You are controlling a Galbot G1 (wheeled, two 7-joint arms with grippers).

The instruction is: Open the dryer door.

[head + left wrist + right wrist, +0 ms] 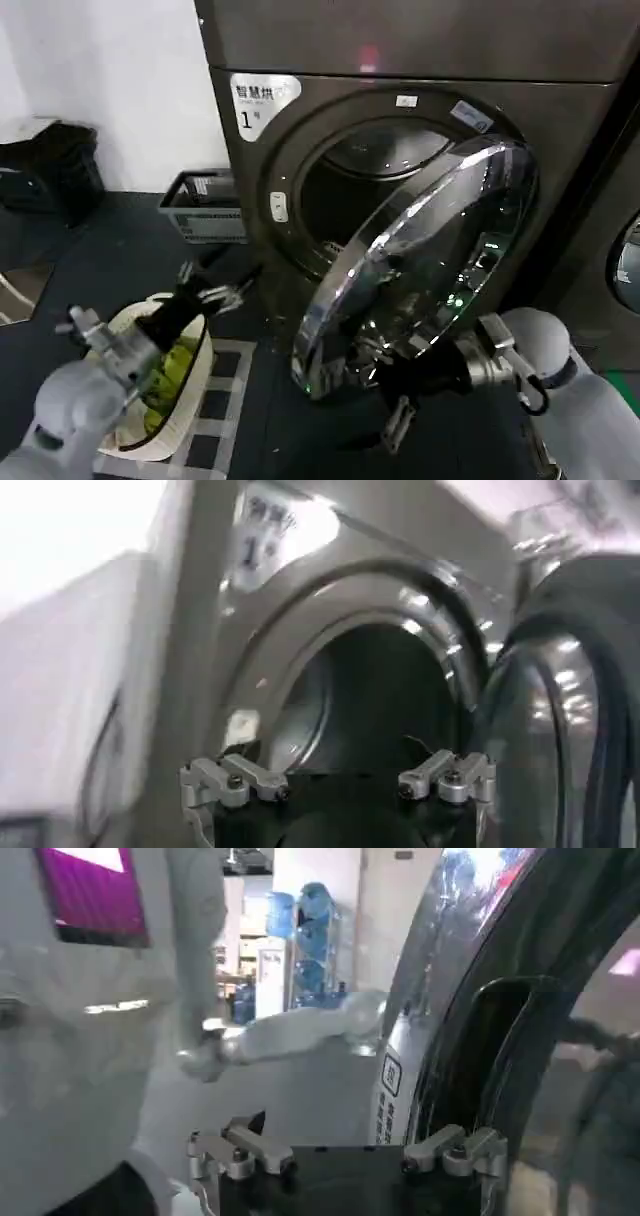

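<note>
Already the dryer [420, 60] fills the back of the head view, its front facing the robot, and the door [420, 270] stands swung well out on its right-hand hinge, chrome ring tilted and the dark drum mouth [370, 190] laid bare behind it. By my reading the task is nearly through: what remains is to carry the door to a full, settled swing and let go cleanly.

The right gripper [400, 420] sits low at the door's bottom edge, by the open rim. In the right wrist view its jaws are spread, with the dark rim of the door running close past one finger; whether any pad touches the rim I cannot tell. To finish well, the push should follow the arc of the hinge, not run straight out, so the fingers do not skid off the polished ring. A slow sweep matters too, since a door this broad may rebound if it meets its stop hard.

The left gripper [215, 290] hangs left of the opening, above a white basket [195, 395] of green things on the floor, jaws spread and holding nothing. It looks idle, and is best kept there, clear of the door's path.
</note>
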